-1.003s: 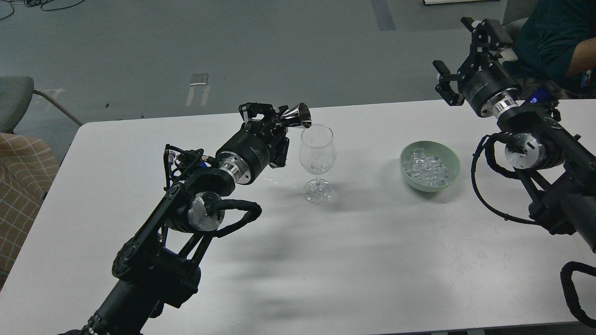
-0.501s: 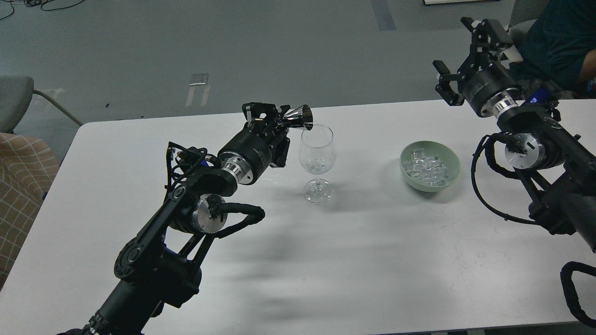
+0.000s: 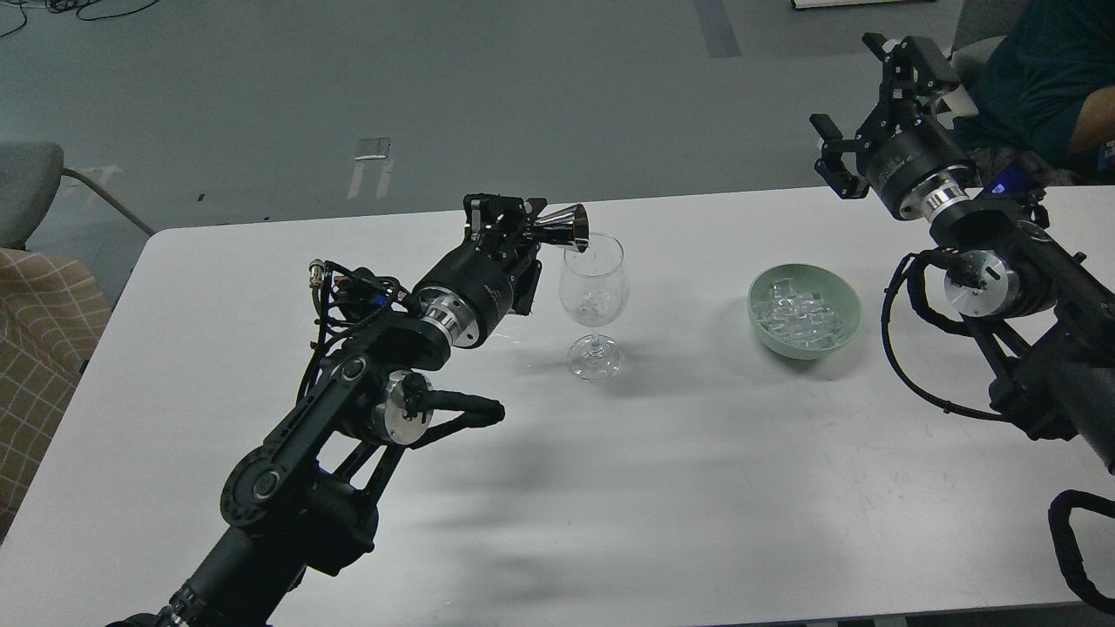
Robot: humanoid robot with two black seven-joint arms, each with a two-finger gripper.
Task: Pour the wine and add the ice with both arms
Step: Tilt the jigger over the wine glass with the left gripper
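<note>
Over the wine glass [image 3: 594,280]: our left gripper [image 3: 514,225] clamps the tilted jigger [image 3: 564,229].
Right of glass: ice [image 3: 797,315] in green bowl [image 3: 841,335]; right gripper [image 3: 871,104] spread apart.
Risk: we may knock the rim and topple the glass.

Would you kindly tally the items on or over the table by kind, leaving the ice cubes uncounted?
Wine glass: 1
Green bowl holding ice: 1
Metal measuring cup, held in the left gripper: 1
Total: 3
</note>
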